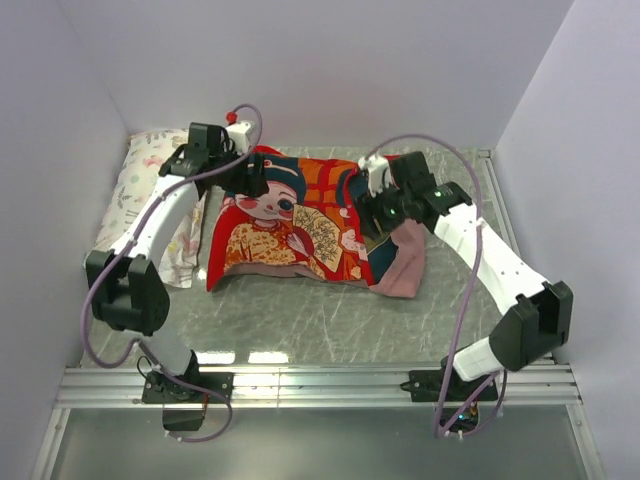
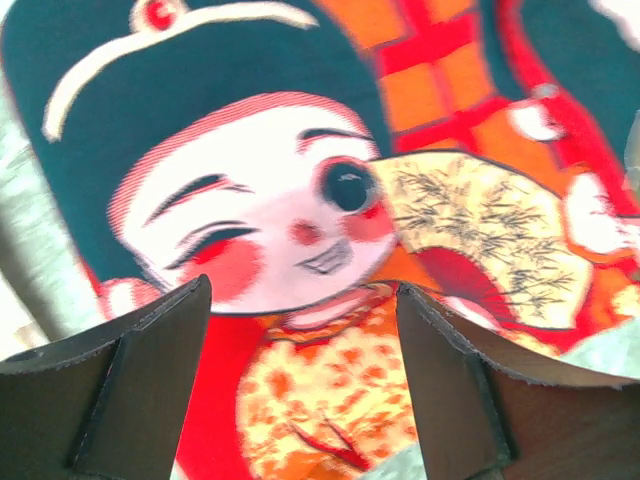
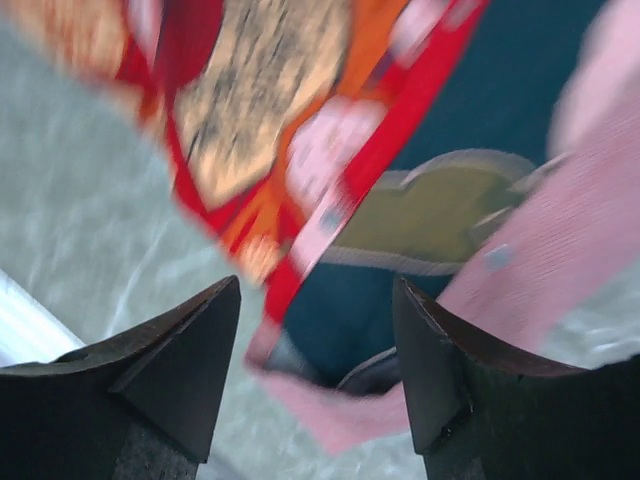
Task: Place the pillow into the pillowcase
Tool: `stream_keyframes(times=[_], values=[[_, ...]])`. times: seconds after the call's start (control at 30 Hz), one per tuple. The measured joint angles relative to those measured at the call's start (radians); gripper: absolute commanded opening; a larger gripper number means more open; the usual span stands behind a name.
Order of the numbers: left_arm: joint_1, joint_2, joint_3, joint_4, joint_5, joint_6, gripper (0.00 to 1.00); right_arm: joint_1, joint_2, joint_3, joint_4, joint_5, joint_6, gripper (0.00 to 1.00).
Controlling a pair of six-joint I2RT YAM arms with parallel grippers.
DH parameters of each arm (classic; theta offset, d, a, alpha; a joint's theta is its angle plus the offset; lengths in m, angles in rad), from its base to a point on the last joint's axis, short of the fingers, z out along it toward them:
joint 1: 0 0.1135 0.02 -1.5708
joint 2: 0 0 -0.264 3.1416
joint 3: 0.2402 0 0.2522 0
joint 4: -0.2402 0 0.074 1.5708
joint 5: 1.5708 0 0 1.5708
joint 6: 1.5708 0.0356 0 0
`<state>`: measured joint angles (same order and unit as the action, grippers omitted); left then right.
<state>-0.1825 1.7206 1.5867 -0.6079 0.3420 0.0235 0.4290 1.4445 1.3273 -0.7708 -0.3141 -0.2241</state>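
Observation:
The red pillowcase [image 1: 290, 225], printed with a cartoon child and a fan, lies bulging in the middle of the table. Its dull pink reverse [image 1: 402, 265] is folded out at the right end. The cream pillow is not plainly in view. My left gripper [image 1: 245, 180] hovers open over the case's far left corner, and the child's face [image 2: 280, 220] fills its wrist view beyond the gripper [image 2: 302, 295]. My right gripper [image 1: 375, 215] is open at the case's right end. In the right wrist view the gripper [image 3: 318, 290] is just above the red hem and pink flap [image 3: 560, 230]. A dull yellow-green patch [image 3: 430, 215] there may be print or pillow.
A white pillow with a pastel animal print [image 1: 140, 190] lies along the left wall under the left arm. The grey marbled tabletop [image 1: 320, 320] is enclosed by pale walls on the left, back and right. A metal rail [image 1: 320, 385] runs along the near edge.

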Motion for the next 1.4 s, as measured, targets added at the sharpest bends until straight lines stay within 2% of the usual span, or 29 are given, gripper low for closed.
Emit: stream_keyframes(times=[0.13, 0.33, 0.47, 0.57, 0.67, 0.77, 0.8, 0.87, 0.9, 1.03, 1.07, 1.1, 1.17, 1.2, 1.27, 1.3, 1.4], values=[[-0.047, -0.052, -0.088, 0.069, -0.003, -0.026, 0.82, 0.028, 0.092, 0.142, 0.046, 0.127, 0.074, 0.71], [-0.063, 0.081, -0.128, 0.086, -0.065, -0.046, 0.83, 0.100, 0.344, 0.307, 0.044, 0.293, 0.152, 0.72], [-0.058, 0.128, -0.129, 0.092, -0.110, -0.060, 0.83, 0.134, 0.481, 0.349, 0.043, 0.406, 0.175, 0.71], [-0.060, 0.128, -0.130, 0.100, -0.142, -0.072, 0.80, 0.141, 0.543, 0.340, 0.050, 0.499, 0.171, 0.67], [-0.056, 0.145, -0.130, 0.108, -0.161, -0.088, 0.73, 0.122, 0.548, 0.291, 0.071, 0.552, 0.161, 0.53], [-0.042, 0.181, -0.130, 0.118, -0.167, -0.105, 0.62, 0.082, 0.520, 0.234, 0.113, 0.569, 0.140, 0.32], [-0.035, 0.192, -0.129, 0.120, -0.166, -0.114, 0.57, 0.065, 0.499, 0.204, 0.129, 0.567, 0.132, 0.20], [-0.019, 0.211, -0.122, 0.122, -0.161, -0.126, 0.53, 0.009, 0.432, 0.130, 0.153, 0.570, 0.096, 0.10], [-0.011, 0.216, -0.119, 0.121, -0.155, -0.129, 0.50, -0.034, 0.393, 0.094, 0.154, 0.572, 0.077, 0.02], [0.017, 0.222, -0.112, 0.121, -0.147, -0.138, 0.48, -0.348, 0.246, -0.009, 0.186, 0.614, -0.052, 0.00], [0.022, 0.222, -0.112, 0.123, -0.134, -0.142, 0.50, -0.434, 0.231, -0.016, 0.202, 0.597, -0.070, 0.03], [0.023, 0.221, -0.111, 0.125, -0.114, -0.145, 0.55, -0.502, 0.224, -0.016, 0.211, 0.575, -0.085, 0.20], [0.017, 0.221, -0.110, 0.130, -0.082, -0.144, 0.66, -0.565, 0.222, -0.017, 0.198, 0.566, -0.129, 0.37], [0.015, 0.219, -0.110, 0.132, -0.070, -0.140, 0.69, -0.574, 0.222, -0.017, 0.184, 0.575, -0.145, 0.60], [0.018, 0.211, -0.115, 0.133, -0.056, -0.132, 0.74, -0.581, 0.219, -0.014, 0.142, 0.600, -0.183, 0.64], [0.023, 0.193, -0.129, 0.137, -0.049, -0.127, 0.77, -0.584, 0.217, -0.005, 0.113, 0.604, -0.191, 0.71], [0.035, 0.127, -0.168, 0.132, -0.035, -0.106, 0.78, -0.573, 0.216, 0.068, 0.031, 0.582, -0.180, 0.70]])
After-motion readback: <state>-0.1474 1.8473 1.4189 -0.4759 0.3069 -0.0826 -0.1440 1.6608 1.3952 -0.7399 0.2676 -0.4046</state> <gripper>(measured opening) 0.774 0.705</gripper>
